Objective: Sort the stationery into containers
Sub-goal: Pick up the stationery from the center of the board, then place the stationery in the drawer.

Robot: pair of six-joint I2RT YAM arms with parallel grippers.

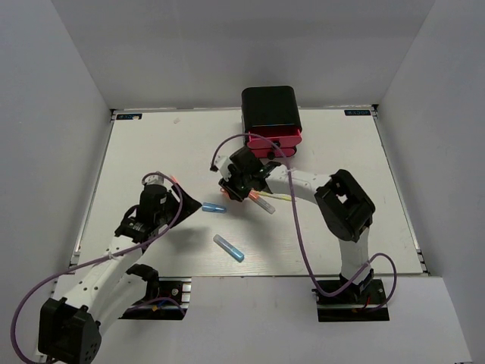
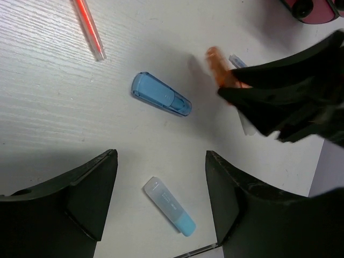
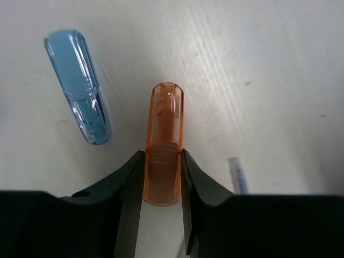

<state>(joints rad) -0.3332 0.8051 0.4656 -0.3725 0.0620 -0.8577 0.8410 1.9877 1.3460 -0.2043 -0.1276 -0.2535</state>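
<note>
Just above the middle of the top view, the orange marker (image 3: 164, 123) sits between the right arm's fingers (image 3: 126, 188), which press against both its sides near its back end. I cannot tell whether it has left the tabletop (image 1: 151, 144). Judging by this, the step in hand is the pick-up of this one marker, with its trip to a container not yet made. Just left of it lies the blue marker (image 3: 78, 86), apart from the fingers. A bluish pen (image 3: 238, 176) shows at the lower right of the right wrist view. Lower in the top view a pale blue marker (image 1: 228, 248) lies alone, and to the right of the grip are an orange-grey marker (image 1: 265, 205) and a thin yellow pen (image 1: 282, 197). A red pen (image 2: 88, 27) lies at the upper left of the left wrist view. So at least six items are loose on the tabletop, and most of the sorting looks to be ahead. The left arm's fingers (image 2: 91, 199) stand wide apart and hold nothing, hovering near the blue marker. At the upper centre of the top view the black box (image 1: 269, 106) has one pink drawer (image 1: 274, 141) pulled out toward the arms. Whether anything lies in it, or in the other drawers, I cannot tell.
</note>
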